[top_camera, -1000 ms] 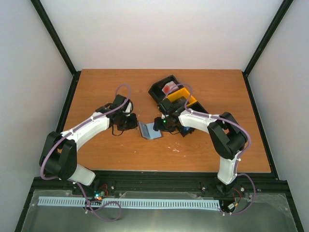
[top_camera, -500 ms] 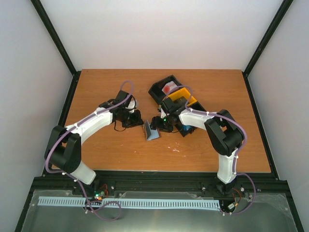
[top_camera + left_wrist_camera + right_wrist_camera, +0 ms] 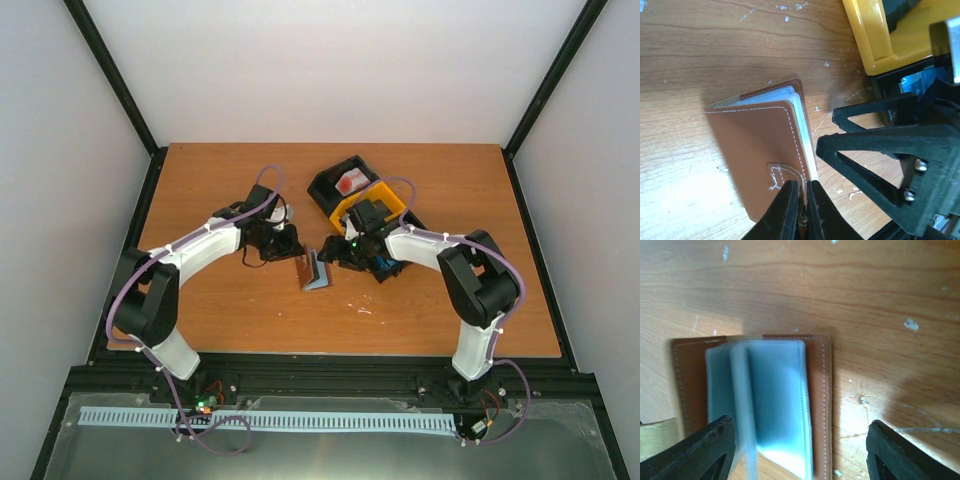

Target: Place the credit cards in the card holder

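Note:
The brown card holder lies half open on the table, its pale grey-blue sleeves showing. My left gripper is shut on the holder's strap and holds the brown cover raised. My right gripper is open wide, just above the open sleeves, with its fingers on either side. In the top view it sits right of the holder. A blue credit card lies in the tray's near compartment, mostly hidden by the right arm. Dark cards are not visible.
The black-and-yellow tray stands diagonally behind the right gripper, with a red-and-white item in its far black compartment. Its yellow wall is close to the holder. Both arms meet at the table's middle.
My left gripper has moved right, still shut on the holder's strap, and the brown cover now stands up. My right gripper has opened slightly wider.

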### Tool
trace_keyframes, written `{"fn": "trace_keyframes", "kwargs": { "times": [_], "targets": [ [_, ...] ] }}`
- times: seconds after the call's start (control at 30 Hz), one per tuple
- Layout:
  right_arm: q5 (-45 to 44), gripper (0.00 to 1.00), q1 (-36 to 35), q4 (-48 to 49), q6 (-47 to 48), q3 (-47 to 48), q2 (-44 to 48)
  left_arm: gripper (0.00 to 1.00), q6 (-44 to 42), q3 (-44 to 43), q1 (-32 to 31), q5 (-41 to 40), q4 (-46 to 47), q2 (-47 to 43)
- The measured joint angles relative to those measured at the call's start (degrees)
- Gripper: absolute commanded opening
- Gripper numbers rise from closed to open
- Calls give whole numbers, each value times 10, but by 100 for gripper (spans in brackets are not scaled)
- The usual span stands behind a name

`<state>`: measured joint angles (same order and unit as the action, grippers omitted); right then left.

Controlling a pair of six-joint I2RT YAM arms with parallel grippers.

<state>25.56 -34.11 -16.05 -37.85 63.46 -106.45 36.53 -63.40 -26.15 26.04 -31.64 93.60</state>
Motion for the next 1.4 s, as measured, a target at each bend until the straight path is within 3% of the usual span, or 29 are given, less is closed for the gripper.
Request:
{"fn": "trace_keyframes", "kwargs": {
  "times": [0.3, 0.5, 0.7, 1.07, 1.4],
  "targets": [
    [-23, 71, 2, 17, -24, -20, 17, 12, 3, 0, 0, 19, 21, 17],
    [-66, 70, 2, 17, -38, -54, 64, 35, 15, 0, 0, 82, 62, 43],
    [-90, 70, 2, 33, -46, -95, 133, 45, 39, 25, 0, 168, 135, 54],
    [-82, 63, 2, 41, -8, -104, 157, 42, 54, 38, 0, 212, 185, 86],
    [-54, 56, -11, 39, 162, -103, 151, 38, 50, 38, 0, 188, 183, 86]
  ]
}}
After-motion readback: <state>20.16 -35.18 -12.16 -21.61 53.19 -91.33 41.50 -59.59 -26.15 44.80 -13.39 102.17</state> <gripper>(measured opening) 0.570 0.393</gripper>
